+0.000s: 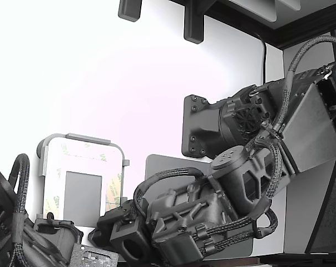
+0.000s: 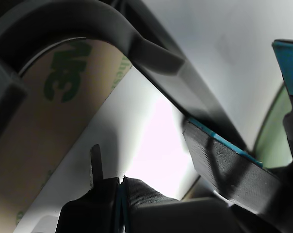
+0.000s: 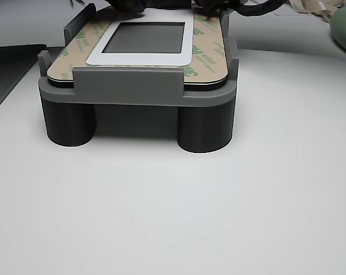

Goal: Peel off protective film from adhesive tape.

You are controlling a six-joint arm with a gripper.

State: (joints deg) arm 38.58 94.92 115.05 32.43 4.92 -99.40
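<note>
The protective film (image 2: 44,126) is a tan strip with green 3M print, lying flat along the border of a white plate (image 3: 147,59) with a grey centre. In the other view the film (image 3: 210,54) covers the plate's side edges. The adhesive tape is hidden under it. The plate rests in a grey fixture (image 3: 127,86) on round legs. My gripper (image 2: 238,92) hovers close over a rounded corner of the fixture (image 2: 151,48), its blue-padded fingers (image 2: 219,155) closed together with nothing between them. In the exterior view the gripper (image 1: 117,225) sits at the plate's lower right corner, fingertips hidden.
A second arm (image 1: 12,222) with braided cables crowds the exterior view's lower left, beside the fixture (image 1: 79,137). A grey mat (image 1: 162,164) lies partly under my arm. A pale green object (image 3: 345,28) and loose whitish strips (image 3: 316,8) lie behind the fixture.
</note>
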